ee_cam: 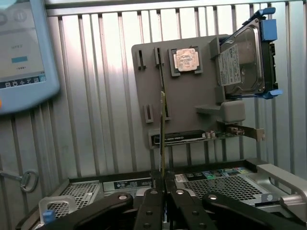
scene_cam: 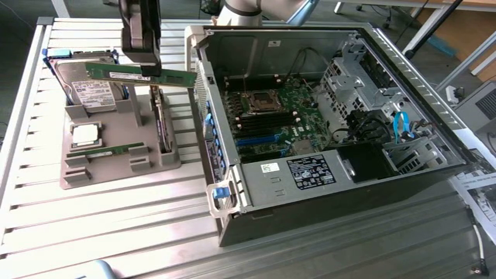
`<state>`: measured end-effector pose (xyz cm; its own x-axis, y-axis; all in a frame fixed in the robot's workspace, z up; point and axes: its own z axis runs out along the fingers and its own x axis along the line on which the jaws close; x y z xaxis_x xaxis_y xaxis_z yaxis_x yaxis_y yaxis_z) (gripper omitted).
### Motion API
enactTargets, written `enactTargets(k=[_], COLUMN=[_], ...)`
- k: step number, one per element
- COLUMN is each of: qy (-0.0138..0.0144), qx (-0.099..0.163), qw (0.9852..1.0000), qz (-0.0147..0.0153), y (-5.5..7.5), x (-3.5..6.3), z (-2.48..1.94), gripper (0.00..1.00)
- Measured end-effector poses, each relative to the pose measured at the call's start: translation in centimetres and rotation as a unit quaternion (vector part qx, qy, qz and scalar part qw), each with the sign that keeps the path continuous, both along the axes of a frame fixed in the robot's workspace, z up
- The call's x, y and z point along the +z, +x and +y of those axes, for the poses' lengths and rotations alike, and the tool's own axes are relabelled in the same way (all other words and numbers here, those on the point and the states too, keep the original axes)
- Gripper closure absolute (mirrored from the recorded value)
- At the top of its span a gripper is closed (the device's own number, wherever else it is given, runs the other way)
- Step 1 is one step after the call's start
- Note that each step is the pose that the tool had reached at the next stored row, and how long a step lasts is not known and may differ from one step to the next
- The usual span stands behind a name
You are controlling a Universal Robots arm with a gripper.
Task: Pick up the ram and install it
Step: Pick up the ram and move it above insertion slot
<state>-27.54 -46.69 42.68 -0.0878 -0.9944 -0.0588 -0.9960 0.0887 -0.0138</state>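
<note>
With gripper (scene_cam: 146,68) pinched narrowly on the ram (scene_cam: 174,77), risks tilt or slip, then misalignment with motherboard slots (scene_cam: 268,122).

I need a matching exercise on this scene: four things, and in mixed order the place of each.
1. long green ram stick
2. square silver processor chip
3. silver hard drive with blue rails
4. blue cable

a. inside the open computer case
b. in a square recess of the grey tray
c. held by the gripper
d. on the tray's raised stand

Pairs: 1-c; 2-b; 3-d; 4-a
</note>
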Motion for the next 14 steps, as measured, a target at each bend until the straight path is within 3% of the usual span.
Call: enactTargets(k=[14], qy=[-0.0003], qx=[0.000], qw=[1.0000], qz=[0.0000], y=[1.3], x=[0.00], z=[0.00], gripper=[0.87])
